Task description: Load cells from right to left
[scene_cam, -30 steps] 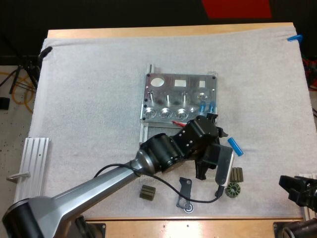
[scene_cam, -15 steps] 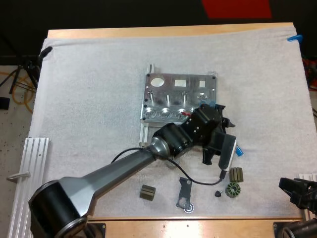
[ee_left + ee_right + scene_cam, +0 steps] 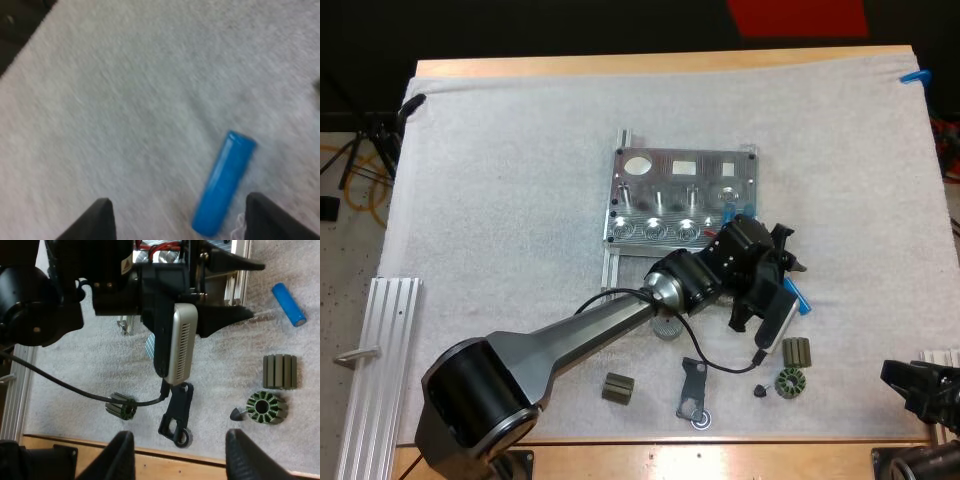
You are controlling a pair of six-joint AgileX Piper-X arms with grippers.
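One blue cell (image 3: 225, 182) is lying on the mat (image 3: 125, 100) just ahead of the left gripper (image 3: 180, 220), between its spread fingers, long axis pointing away from them.

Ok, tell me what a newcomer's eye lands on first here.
The open left gripper hangs over a bright blue cylinder lying flat on the white mat. Close by, the metal fixture sits mid-mat, with small dark parts scattered toward the near edge.
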